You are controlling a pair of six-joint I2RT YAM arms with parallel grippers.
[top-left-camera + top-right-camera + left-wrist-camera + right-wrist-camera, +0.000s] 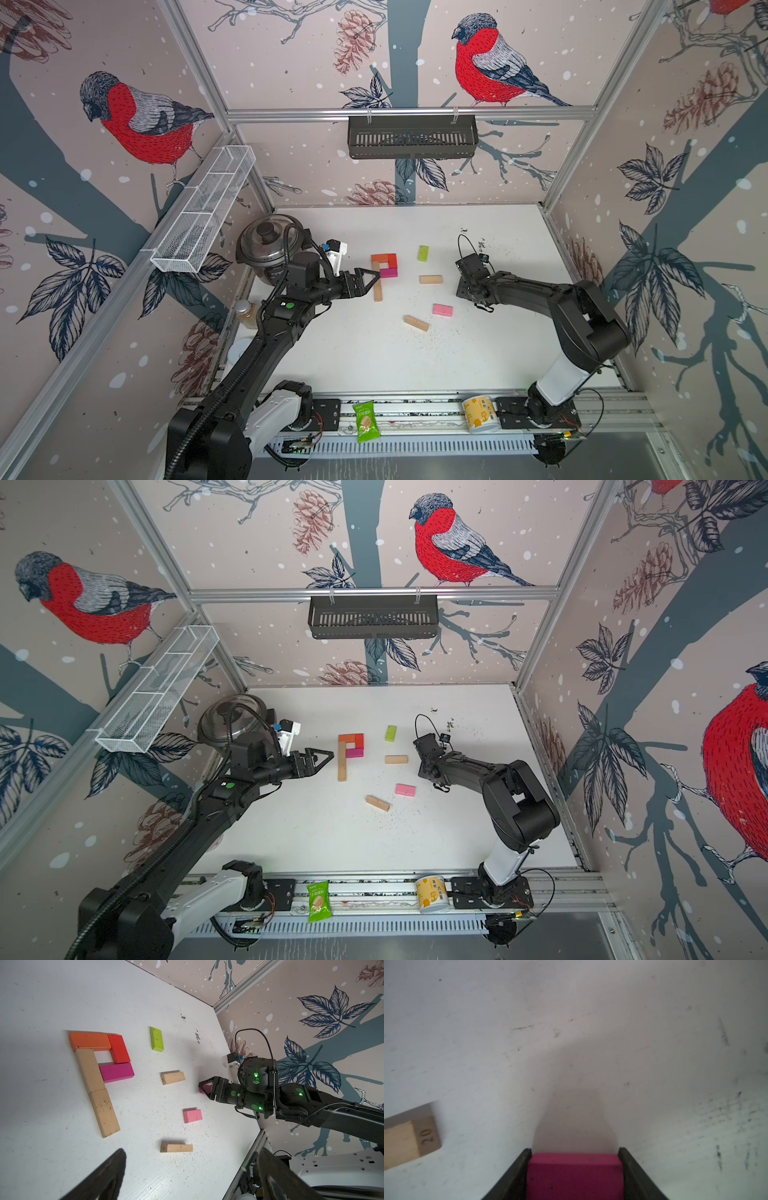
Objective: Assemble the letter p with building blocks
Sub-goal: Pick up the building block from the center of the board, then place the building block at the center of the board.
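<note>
The letter p lies flat on the white table: a tan stem of two blocks, with orange, red and magenta blocks forming the loop. My left gripper hovers open just left of the stem, with nothing between its fingers. My right gripper points down at the table on the right and is shut on a dark pink block, with both fingers against its sides. Loose building blocks lie between the arms: lime-green, tan, pink and another tan.
A lidded steel pot and a jar stand at the table's left edge behind my left arm. A green snack packet and a yellow cup sit on the front rail. Dark crumbs speckle the table.
</note>
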